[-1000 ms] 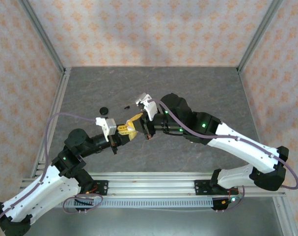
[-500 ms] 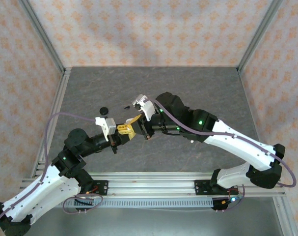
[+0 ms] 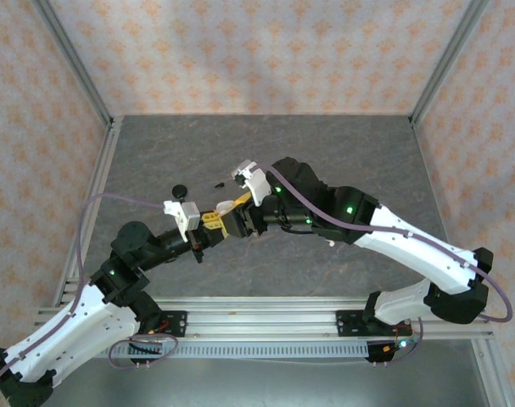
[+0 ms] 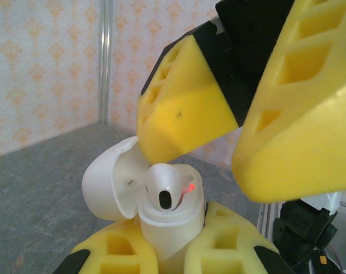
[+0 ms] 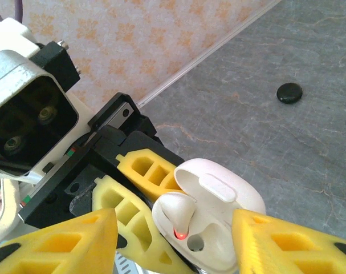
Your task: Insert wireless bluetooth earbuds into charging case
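The white charging case (image 4: pixel 174 222) stands upright with its lid (image 4: pixel 107 182) flipped open, and my left gripper (image 4: pixel 173 248) is shut on its body. A white earbud (image 4: pixel 164 184) sits in one slot, free of any finger, with a red light glowing beside it. The other slot (image 5: pixel 195 244) is empty. My right gripper (image 5: pixel 175 242) is open just above the case, its yellow fingers (image 5: pixel 64 242) standing on either side of it and touching nothing. From above, the two grippers meet over the case (image 3: pixel 226 206) near the middle of the table.
A round black disc (image 3: pixel 180 191) lies on the grey table (image 3: pixel 342 161) just beyond the left gripper, also seen as the disc (image 5: pixel 289 92). A tiny black piece (image 3: pixel 217 182) lies close by, too small to identify. Patterned walls and metal posts ring the table.
My right gripper has opened and let go of the white earbud, which now rests in the case. The left gripper has kept the case still.
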Motion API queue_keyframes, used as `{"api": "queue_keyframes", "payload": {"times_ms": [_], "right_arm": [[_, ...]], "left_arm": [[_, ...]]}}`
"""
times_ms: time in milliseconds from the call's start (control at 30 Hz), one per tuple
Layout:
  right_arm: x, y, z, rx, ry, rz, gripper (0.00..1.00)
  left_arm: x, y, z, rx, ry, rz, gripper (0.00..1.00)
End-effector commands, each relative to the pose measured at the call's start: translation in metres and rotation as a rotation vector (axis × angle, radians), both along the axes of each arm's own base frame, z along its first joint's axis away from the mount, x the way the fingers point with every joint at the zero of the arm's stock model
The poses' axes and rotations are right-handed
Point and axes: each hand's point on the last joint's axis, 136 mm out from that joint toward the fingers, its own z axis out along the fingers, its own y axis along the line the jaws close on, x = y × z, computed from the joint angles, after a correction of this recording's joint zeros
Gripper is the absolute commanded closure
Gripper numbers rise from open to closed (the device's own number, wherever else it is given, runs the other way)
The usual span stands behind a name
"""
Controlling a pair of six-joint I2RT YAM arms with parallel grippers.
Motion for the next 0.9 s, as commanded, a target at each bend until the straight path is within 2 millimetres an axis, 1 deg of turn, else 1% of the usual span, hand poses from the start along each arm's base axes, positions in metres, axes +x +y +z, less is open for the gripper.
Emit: {"api": "queue_keyframes", "payload": {"times_ms": [0, 167, 267, 367, 467, 533, 600, 633, 700, 867], "right_arm": [[0.011, -0.017, 0.021, 0.026, -0.012, -0.11, 0.44], [0.013, -0.026, 0.033, 0.054, -0.005, -0.16, 0.45], [0.019, -0.038, 0.034, 0.038, -0.003, -0.223, 0.46], [0.028, -0.053, 0.029, 0.008, 0.017, -0.297, 0.46], [0.041, -0.073, 0.014, -0.02, 0.064, -0.388, 0.47], [0.053, -0.094, -0.003, -0.047, 0.112, -0.492, 0.48], [0.065, -0.122, -0.028, -0.094, 0.165, -0.619, 0.48], [0.07, -0.132, -0.044, -0.129, 0.196, -0.666, 0.48], [0.074, -0.159, -0.072, -0.171, 0.266, -0.748, 0.49], [0.076, -0.205, -0.15, -0.308, 0.471, -0.888, 0.5]], "left_arm": [[-0.007, 0.003, 0.019, -0.042, -0.09, -0.011, 1.0], [-0.006, 0.003, 0.018, -0.036, -0.091, -0.008, 1.0], [-0.006, 0.002, 0.015, -0.03, -0.086, -0.008, 1.0], [-0.005, 0.001, 0.011, -0.018, -0.079, -0.008, 1.0], [-0.002, -0.001, 0.009, -0.015, -0.076, -0.007, 1.0], [-0.001, -0.003, 0.009, -0.016, -0.077, -0.013, 1.0], [0.0, -0.006, 0.008, -0.012, -0.074, -0.023, 1.0], [0.001, -0.008, 0.007, -0.008, -0.074, -0.03, 1.0], [0.002, -0.012, 0.004, 0.004, -0.073, -0.042, 1.0], [0.006, -0.021, 0.001, 0.017, -0.072, -0.072, 1.0]]}}
